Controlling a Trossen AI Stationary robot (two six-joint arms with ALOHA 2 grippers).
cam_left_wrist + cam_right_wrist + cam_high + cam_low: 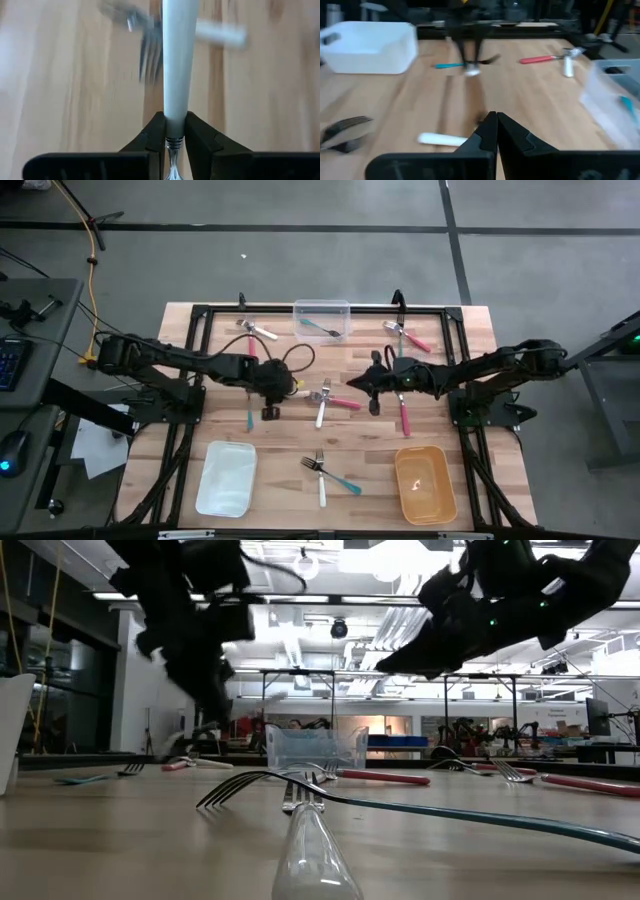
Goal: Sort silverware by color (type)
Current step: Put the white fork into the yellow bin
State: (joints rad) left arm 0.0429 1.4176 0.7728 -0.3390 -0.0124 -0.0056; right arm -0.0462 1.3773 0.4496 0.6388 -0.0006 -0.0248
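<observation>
My left gripper (269, 396) is left of the table's middle, shut on a white-handled fork (177, 65). My right gripper (375, 392) hovers shut right of the middle, holding nothing; its wrist view shows a white handle (440, 139) lying below it. A white fork (320, 410) and a pink fork (345, 403) lie crossed between the grippers. A teal fork (250, 418) lies by the left gripper and a pink one (404, 416) by the right. Two more forks (322, 472) lie near the front, others at the back (258, 330), (408, 336). My left gripper pinches the white fork between its two fingers (155, 132) at the neck end of the handle (175, 127), where plastic meets metal. The handle runs on ahead of the fingertips, along them. The fork is lifted clear above the table.
A clear container (322, 318) with a teal fork inside stands at the back middle. A white tray (227, 477) sits front left, an orange tray (425, 482) front right. A black frame (200, 310) borders the work area.
</observation>
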